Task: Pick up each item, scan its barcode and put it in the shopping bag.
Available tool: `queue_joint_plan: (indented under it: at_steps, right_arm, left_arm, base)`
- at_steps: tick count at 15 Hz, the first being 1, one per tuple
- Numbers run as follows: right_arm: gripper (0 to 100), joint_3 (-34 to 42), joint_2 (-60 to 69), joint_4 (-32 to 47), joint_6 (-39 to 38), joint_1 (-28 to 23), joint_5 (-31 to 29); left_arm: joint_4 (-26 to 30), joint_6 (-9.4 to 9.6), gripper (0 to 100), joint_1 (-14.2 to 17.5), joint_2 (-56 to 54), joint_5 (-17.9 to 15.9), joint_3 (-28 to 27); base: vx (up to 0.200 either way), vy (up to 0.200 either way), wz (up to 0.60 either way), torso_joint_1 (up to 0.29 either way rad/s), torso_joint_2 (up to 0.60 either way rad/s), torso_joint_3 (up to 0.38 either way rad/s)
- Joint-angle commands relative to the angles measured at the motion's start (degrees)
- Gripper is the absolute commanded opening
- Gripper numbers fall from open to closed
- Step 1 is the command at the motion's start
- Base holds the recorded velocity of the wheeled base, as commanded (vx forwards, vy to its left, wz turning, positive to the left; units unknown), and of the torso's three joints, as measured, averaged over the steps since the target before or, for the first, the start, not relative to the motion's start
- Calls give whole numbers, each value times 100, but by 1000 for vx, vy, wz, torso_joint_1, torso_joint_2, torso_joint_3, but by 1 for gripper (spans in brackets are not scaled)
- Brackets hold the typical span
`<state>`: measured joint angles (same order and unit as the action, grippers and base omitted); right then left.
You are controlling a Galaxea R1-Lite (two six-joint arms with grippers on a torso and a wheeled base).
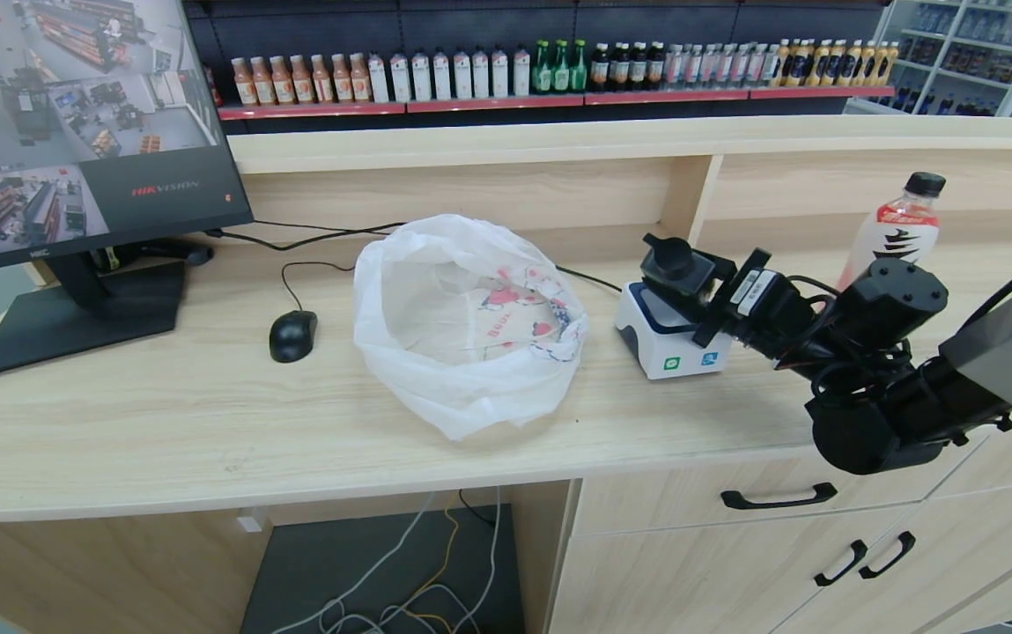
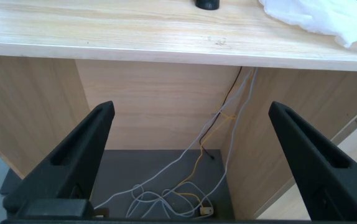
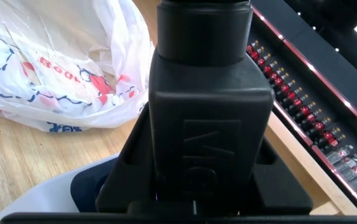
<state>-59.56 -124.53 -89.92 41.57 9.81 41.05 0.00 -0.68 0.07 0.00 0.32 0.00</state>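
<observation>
Bottle of black squarish plastic (image 1: 669, 255) sat pinched in your right claw (image 1: 692, 280) over the white scanner (image 1: 657, 350); left claw (image 2: 191, 109) spread.

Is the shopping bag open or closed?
Open. The shopping bag sits on the counter with its mouth spread wide, so its inside shows.

wooden counter (image 1: 162, 423), drawers (image 1: 673, 502), stocked shelves (image 1: 488, 104) behind

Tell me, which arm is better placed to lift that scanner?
Right, likely. The right hand is at the scanner on the counter; the left hand hangs open just off the counter's front edge, far off.
</observation>
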Motion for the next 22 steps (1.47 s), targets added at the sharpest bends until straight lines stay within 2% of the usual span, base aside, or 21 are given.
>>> queue_joint_plan:
  at_steps: [1, 10, 17, 19, 20, 22]
  right_arm:
    - [0, -3, 7, -8, 9, 3, 0]
    - [0, 15, 104, -8, -35, 56, -26]
    - [0, 507, 658, -8, -281, 170, -106]
    - [0, 824, 904, -8, -457, 275, -308]
    - [0, 1254, 1264, -8, -773, 469, -888]
    - [0, 1597, 1572, -8, -1195, 724, -1424]
  left_arm:
    - [0, -2, 100, 1, 0, 3, 0]
    - [0, -2, 100, 1, 0, 3, 0]
    - [0, -2, 100, 1, 0, 3, 0]
    - [0, -2, 100, 1, 0, 3, 0]
    - [0, -2, 100, 1, 0, 3, 0]
    - [0, -2, 100, 1, 0, 3, 0]
  base:
    - [0, 0, 0, 0, 0, 0]
    - [0, 0, 0, 0, 0, 0]
    - [0, 0, 0, 0, 0, 0]
    - [0, 0, 0, 0, 0, 0]
    - [0, 0, 0, 0, 0, 0]
    - [0, 0, 0, 0, 0, 0]
